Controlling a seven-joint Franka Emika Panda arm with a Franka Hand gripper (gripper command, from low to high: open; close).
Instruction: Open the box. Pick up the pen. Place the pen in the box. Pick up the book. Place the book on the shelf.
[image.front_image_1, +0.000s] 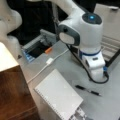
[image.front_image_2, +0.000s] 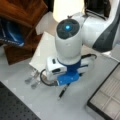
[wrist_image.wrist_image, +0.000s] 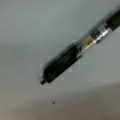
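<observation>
The pen (image.front_image_1: 88, 90) is lying flat on the grey table (image.front_image_1: 62, 65), just beside the lower end of the arm, towards a front view's bottom right. In a front view the pen (image.front_image_2: 63, 92) is showing only in part, poking out from under the blue-banded wrist of the arm (image.front_image_2: 68, 47). In the wrist view the pen (wrist_image.wrist_image: 75, 52) is stretching slantwise across the picture, its tip pointing down and left, with bare table around it. I cannot make out the gripper itself clearly in any view, so I cannot tell whether its fingers are apart or together.

The book (image.front_image_1: 58, 96) is lying on the table near the pen, towards a front view's left, its spiral edge facing the shelf (image.front_image_1: 12, 87). The shelf is standing at the left edge, its cream top catching light.

The box (image.front_image_2: 106, 97) is lying open at a front view's lower right, its beige compartments showing nothing inside. A white cable (image.front_image_1: 46, 65) is running across the table above the book, and a small orange object (image.front_image_1: 48, 50) is lying beyond it.
</observation>
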